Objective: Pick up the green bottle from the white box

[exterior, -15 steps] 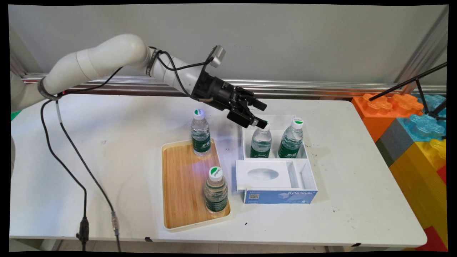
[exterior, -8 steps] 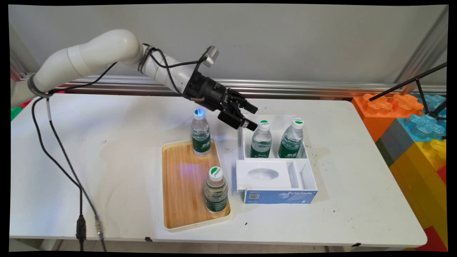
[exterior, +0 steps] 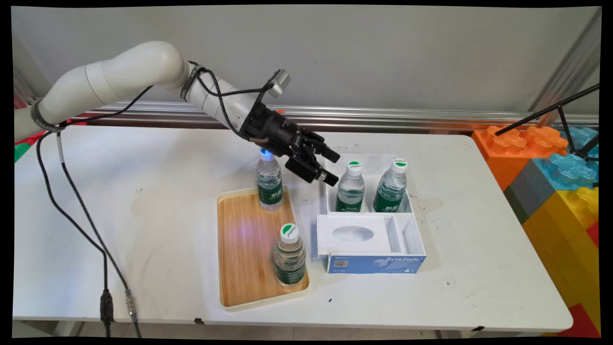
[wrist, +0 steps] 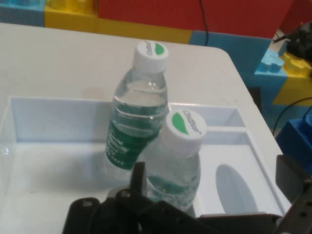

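Observation:
My black gripper (exterior: 332, 168) hangs open and holds nothing, just left of the white box (exterior: 415, 230). Two water bottles with green labels stand upright in the box's back compartment. The left one (exterior: 349, 188) is nearest to my fingertips and apart from them; the right one (exterior: 391, 186) stands beside it. In the hand view the near bottle (wrist: 175, 161) is right ahead of the gripper (wrist: 215, 181), and the far bottle (wrist: 139, 112) stands behind it. Another bottle (exterior: 269, 184) stands at the back of the wooden tray (exterior: 242, 268), below my wrist.
A third tray bottle (exterior: 289, 256) stands near the tray's front right corner. The box's front part holds a white insert with an oval recess (exterior: 353, 234). Large coloured blocks (exterior: 560, 187) are stacked at the right, with a black stand (exterior: 570, 129) over them. Black cables (exterior: 81, 215) hang at the left.
The gripper has drawn back to the left and slightly down, away from the left box bottle's cap. It has stayed open. The bottles have not moved.

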Robot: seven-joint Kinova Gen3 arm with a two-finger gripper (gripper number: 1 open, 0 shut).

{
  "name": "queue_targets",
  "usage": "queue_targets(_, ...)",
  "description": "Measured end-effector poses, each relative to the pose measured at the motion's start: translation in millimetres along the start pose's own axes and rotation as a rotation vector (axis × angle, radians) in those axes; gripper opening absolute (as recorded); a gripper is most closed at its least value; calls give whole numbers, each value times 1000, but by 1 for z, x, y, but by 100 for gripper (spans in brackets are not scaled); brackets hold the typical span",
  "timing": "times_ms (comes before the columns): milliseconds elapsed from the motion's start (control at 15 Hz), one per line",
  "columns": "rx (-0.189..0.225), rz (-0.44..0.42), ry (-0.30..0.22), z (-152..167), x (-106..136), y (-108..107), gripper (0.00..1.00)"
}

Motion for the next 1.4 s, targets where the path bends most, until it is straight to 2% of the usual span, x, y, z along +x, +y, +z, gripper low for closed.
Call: queue_targets(1400, -21, 29, -51, 46, -15, -6, 100)
